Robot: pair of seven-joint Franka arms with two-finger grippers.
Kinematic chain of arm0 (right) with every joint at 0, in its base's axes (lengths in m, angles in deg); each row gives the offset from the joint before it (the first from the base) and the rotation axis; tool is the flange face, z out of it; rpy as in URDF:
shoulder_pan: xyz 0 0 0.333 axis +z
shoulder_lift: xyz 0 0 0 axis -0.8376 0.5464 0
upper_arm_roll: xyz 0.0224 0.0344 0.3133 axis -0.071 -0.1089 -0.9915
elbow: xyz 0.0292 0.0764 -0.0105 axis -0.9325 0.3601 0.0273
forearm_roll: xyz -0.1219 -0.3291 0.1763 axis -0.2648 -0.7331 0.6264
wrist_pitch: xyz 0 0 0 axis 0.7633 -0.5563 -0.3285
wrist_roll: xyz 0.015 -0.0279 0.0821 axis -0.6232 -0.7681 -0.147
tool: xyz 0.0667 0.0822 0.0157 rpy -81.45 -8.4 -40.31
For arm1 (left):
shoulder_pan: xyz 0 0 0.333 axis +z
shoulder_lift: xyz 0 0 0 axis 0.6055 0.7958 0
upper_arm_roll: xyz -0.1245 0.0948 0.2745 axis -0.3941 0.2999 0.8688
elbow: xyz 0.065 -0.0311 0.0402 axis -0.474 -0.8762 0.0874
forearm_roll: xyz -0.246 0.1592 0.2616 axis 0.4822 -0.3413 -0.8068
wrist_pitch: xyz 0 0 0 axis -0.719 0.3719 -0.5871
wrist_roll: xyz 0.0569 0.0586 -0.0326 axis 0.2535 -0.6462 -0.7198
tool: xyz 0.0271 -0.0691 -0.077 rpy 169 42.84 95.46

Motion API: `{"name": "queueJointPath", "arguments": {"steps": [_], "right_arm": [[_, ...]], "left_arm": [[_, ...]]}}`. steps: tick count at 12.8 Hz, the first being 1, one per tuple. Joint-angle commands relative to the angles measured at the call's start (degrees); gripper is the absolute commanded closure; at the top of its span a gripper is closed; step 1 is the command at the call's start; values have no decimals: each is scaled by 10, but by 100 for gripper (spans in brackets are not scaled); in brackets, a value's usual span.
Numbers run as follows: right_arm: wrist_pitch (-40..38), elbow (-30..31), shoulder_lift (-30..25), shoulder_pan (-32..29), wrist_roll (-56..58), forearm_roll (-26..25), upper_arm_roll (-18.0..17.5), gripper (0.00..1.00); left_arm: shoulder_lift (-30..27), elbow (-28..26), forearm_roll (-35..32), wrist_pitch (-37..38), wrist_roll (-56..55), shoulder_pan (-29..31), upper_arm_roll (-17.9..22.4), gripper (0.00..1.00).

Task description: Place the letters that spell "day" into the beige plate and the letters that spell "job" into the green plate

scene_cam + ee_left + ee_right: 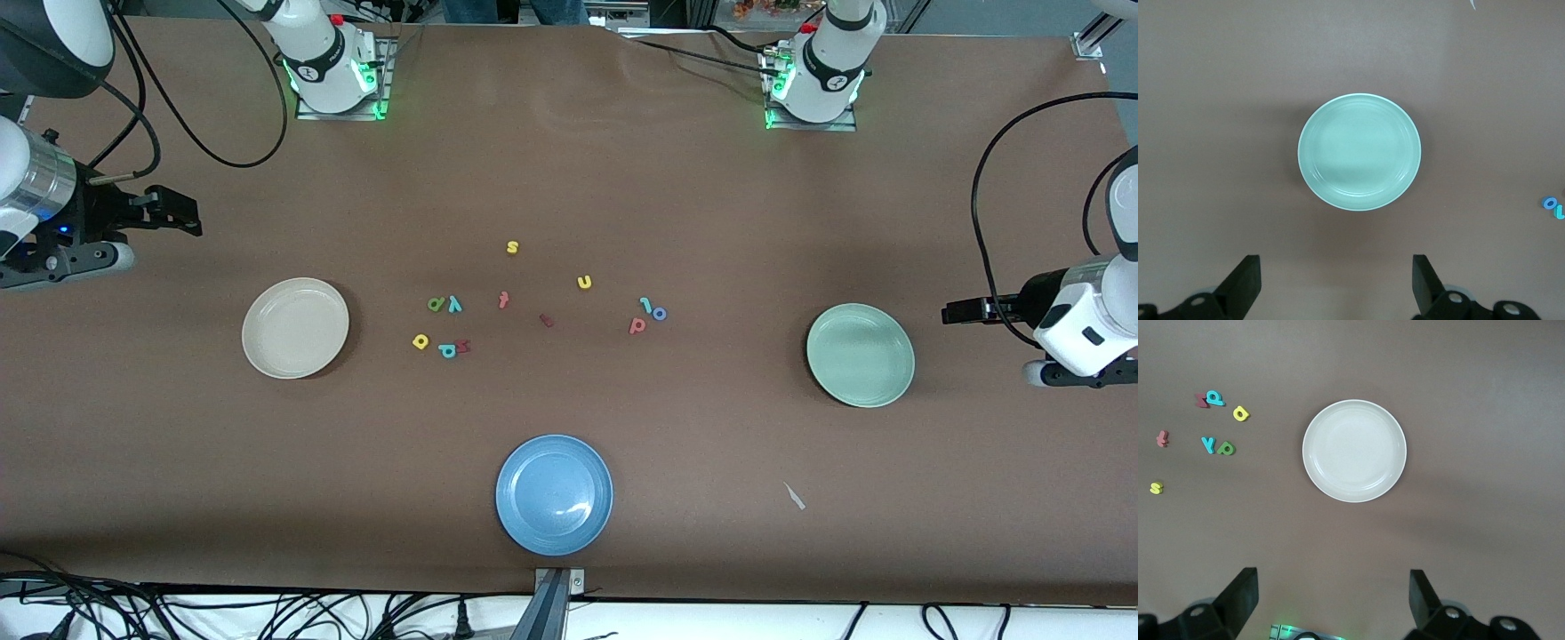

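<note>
- Right gripper (1331, 597): jaws spread, empty, above table by beige plate (295, 327); "day" letters (436, 318) lie nearer this arm.
- Left gripper (1335, 280): spread, empty, beside green plate (860, 355).

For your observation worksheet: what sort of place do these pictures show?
Probably a robotics lab: two arm bases bolted to a brown-covered table, loose cables along its edge, and foam letters with plates laid out as test props.
</note>
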Motion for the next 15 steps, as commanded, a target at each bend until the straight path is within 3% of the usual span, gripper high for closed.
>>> {"name": "queueJointPath", "arguments": {"steps": [1, 4, 10, 13, 15], "right_arm": [[-2, -2, 4, 3, -2, 3, -1, 0], [20, -3, 14, 11, -6, 27, -2, 0], [58, -5, 33, 76, -108, 28, -3, 0], [122, 30, 41, 105, -139, 63, -2, 0], [136, 22, 61, 124, -192, 61, -3, 0]], "left_arm": [[-1, -1, 12, -3, 6, -2, 4, 1], [-1, -1, 12, -3, 1, -2, 4, 1], [-1, -11, 19, -2, -41, -15, 0, 1], [3, -25, 22, -3, -100, -44, -6, 0], [8, -26, 47, -15, -137, -58, -8, 0]]}}
